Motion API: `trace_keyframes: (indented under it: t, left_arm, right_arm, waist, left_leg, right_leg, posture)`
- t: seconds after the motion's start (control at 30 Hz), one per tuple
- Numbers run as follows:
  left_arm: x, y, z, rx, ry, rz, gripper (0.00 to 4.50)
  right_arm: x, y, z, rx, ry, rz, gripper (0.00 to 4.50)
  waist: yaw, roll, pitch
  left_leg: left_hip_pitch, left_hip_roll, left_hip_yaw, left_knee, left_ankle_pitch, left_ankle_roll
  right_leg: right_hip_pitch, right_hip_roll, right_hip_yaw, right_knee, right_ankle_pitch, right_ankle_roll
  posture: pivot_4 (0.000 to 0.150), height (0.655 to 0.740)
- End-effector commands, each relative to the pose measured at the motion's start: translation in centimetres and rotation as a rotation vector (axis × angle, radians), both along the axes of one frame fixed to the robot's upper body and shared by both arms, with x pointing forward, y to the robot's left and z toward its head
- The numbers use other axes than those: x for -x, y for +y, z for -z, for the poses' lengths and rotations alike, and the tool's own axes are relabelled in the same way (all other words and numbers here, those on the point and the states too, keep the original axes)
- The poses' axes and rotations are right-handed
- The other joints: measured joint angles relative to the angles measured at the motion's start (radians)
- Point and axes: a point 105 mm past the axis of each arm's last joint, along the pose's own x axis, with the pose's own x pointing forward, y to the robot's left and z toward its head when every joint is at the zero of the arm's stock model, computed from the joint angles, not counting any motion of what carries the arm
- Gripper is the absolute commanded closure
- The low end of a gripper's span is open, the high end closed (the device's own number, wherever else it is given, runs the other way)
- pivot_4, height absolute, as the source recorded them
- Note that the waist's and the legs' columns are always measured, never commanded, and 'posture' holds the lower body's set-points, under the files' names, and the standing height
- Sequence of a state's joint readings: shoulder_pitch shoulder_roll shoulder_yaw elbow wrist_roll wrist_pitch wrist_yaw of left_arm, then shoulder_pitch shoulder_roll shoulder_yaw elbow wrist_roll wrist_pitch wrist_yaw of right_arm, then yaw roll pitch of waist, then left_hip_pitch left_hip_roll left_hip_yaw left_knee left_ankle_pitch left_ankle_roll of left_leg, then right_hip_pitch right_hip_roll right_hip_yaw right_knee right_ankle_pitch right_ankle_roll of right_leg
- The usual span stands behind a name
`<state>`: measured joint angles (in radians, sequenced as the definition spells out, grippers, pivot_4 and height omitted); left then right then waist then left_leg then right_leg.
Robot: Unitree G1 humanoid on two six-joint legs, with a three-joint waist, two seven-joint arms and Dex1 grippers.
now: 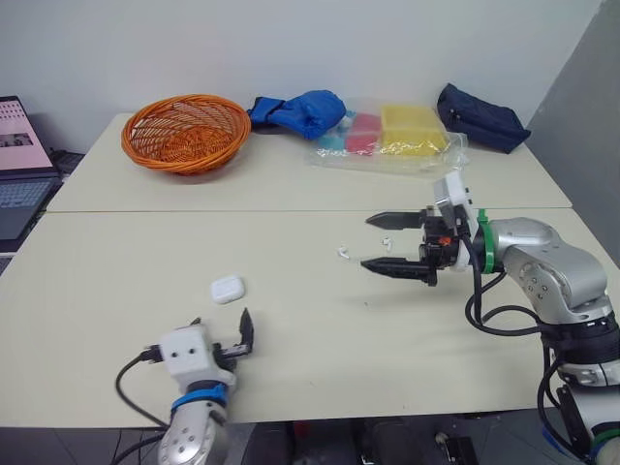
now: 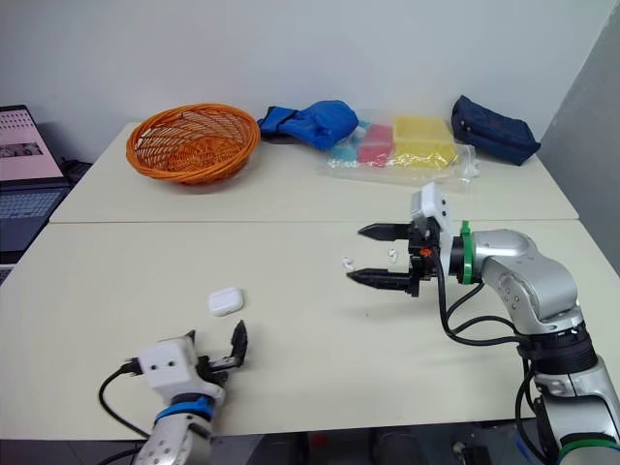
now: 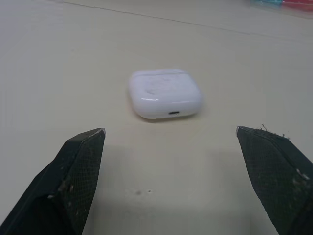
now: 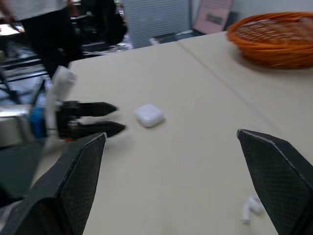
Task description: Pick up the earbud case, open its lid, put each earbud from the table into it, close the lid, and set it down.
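Observation:
The white earbud case (image 1: 228, 289) lies shut on the cream table (image 1: 116, 281), at the front left. My left gripper (image 1: 221, 329) is open just in front of it, near the front edge, and holds nothing. In the left wrist view the case (image 3: 165, 93) sits a short way ahead of the gap between the fingers. Two white earbuds (image 1: 343, 253) (image 1: 386, 243) lie mid-table. My right gripper (image 1: 366, 242) hovers open, well above the earbuds, its fingertips pointing left, with nothing gripped. The right wrist view also catches the case (image 4: 149, 115) and the left gripper (image 4: 119, 118).
At the back stand an orange basket (image 1: 184, 131), a blue cloth (image 1: 300, 111), a plastic bag of coloured blocks (image 1: 392, 136) and a dark blue pouch (image 1: 481, 116). A laptop (image 1: 19, 165) sits off the left edge. A person (image 4: 39, 24) stands beyond the table.

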<state>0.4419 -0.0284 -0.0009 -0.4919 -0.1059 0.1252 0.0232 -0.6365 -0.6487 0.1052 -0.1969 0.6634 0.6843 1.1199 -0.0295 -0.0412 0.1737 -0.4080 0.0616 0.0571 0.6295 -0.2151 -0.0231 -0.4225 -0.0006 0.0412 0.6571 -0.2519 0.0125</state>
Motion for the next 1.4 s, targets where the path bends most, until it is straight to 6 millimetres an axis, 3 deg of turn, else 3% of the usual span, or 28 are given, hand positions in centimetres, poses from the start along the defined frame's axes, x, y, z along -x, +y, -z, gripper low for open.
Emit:
trace_keyframes:
  t: [0.03, 0.6, 1.4]
  left_arm:
    - [-0.5, -0.2, -0.3, -0.003, -0.041, -0.036, 0.01]
    - [-4.5, 0.2, 0.0, -0.008, -0.081, -0.051, 0.01]
    - [-5.3, -0.6, 0.7, 0.079, 0.018, -0.147, 0.01]
  right_arm:
    - [1.3, 0.7, -1.6, -0.002, 0.008, -0.090, 0.00]
    - [3.2, 2.2, -4.2, 0.011, -0.015, -0.179, 0.00]
    - [3.4, 2.2, -5.7, -0.002, -0.041, -0.153, 0.00]
  waist:
    - [0.000, 0.000, 0.000]
    - [0.000, 0.000, 0.000]
    - [0.000, 0.001, -0.001]
  left_leg:
    - [0.000, 0.000, 0.000, 0.000, 0.000, 0.000]
    - [0.000, 0.000, 0.000, 0.000, 0.000, 0.000]
    - [0.001, 0.000, 0.000, 0.001, 0.000, 0.000]
  right_leg:
    - [0.000, 0.000, 0.000, 0.000, 0.000, 0.000]
    - [0.000, 0.002, -0.001, 0.001, 0.004, 0.006]
    - [0.001, 0.003, -0.001, 0.003, 0.004, 0.006]
  posture:
    - [0.150, 0.7400]
    - [0.150, 0.7400]
    - [0.150, 0.7400]
